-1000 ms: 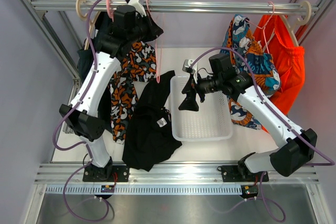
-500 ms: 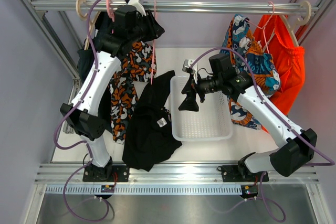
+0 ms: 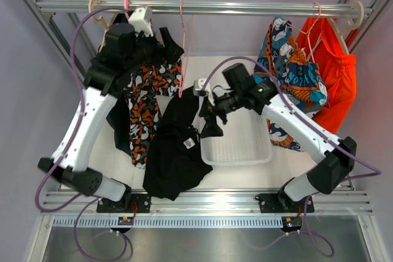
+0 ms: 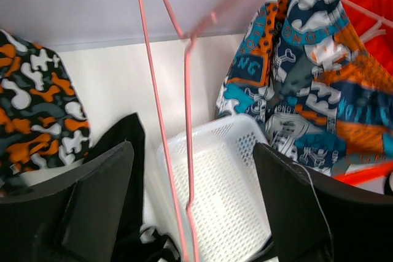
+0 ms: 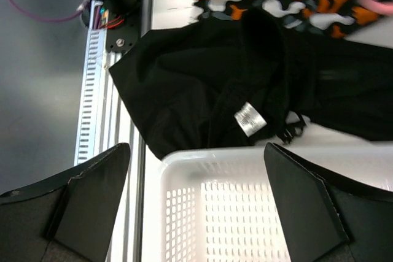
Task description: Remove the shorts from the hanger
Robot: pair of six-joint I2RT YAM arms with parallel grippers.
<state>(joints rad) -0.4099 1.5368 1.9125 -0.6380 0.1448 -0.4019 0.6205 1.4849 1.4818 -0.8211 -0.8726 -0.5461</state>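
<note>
My left pincer [image 4: 193,151] and right pincer [image 5: 196,151] are released; the left sits near the bare pink hanger [image 4: 188,121], so a sideways move may unhook it.

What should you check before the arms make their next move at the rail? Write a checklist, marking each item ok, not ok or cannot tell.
1. Left tool open and empty: ok.
2. Right tool open and empty, above the white basket's edge: ok.
3. Pink hanger bare on the rail: ok.
4. Black shorts off the hanger, lying on the table: ok.
5. Camouflage shorts freed from their hanger: cannot tell; the left arm hides their top.
</note>
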